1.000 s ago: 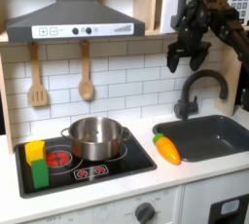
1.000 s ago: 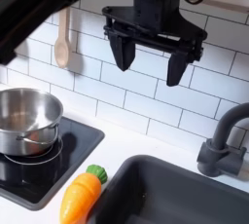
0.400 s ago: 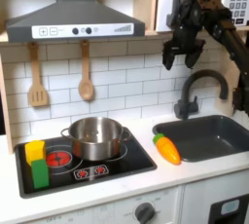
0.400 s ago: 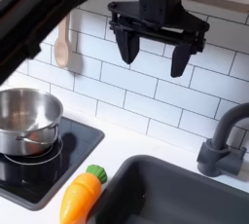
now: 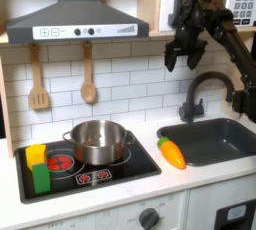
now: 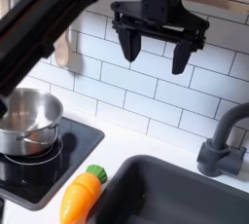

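Moved slightly sideways since the earlier frame, the pincer (image 6: 155,55) hangs open and empty, high above the sink (image 6: 185,184); the toy carrot (image 6: 80,195) lies left of the sink in the second exterior view.

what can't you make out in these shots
- Faucet: its spout is cut off by the second exterior view's right edge.
- Pot: its contents are hidden by its wall in the first exterior view.
- Knob labels on the hood: too small to read in the first exterior view.
- Carrot: its tip is cut off by the second exterior view's bottom edge.
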`<state>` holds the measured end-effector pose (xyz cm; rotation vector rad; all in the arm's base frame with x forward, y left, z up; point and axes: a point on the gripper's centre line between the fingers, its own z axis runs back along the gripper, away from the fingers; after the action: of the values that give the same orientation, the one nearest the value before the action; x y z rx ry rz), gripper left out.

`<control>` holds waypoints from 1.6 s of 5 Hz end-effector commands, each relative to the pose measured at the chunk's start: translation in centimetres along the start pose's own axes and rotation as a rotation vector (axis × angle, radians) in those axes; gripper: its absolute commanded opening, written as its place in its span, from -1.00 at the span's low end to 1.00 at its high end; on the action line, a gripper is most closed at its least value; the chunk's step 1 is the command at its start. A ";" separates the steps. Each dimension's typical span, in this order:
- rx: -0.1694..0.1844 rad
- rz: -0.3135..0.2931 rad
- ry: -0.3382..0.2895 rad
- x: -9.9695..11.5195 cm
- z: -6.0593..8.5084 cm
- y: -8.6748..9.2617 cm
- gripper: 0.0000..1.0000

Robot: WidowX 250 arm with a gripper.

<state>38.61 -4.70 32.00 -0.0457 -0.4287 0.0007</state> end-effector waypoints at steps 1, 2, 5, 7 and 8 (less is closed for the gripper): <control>0.004 0.005 0.002 0.1 -0.2 0.0 1.00; 0.007 0.001 -0.001 -0.1 0.0 0.1 1.00; 0.033 0.007 0.086 -5.9 0.1 2.4 1.00; 0.036 -0.017 0.108 -7.6 -0.5 2.7 1.00; 0.042 -0.017 0.134 -8.4 -1.3 3.2 1.00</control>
<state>31.56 -1.84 27.26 -0.0042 -0.2932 -0.0156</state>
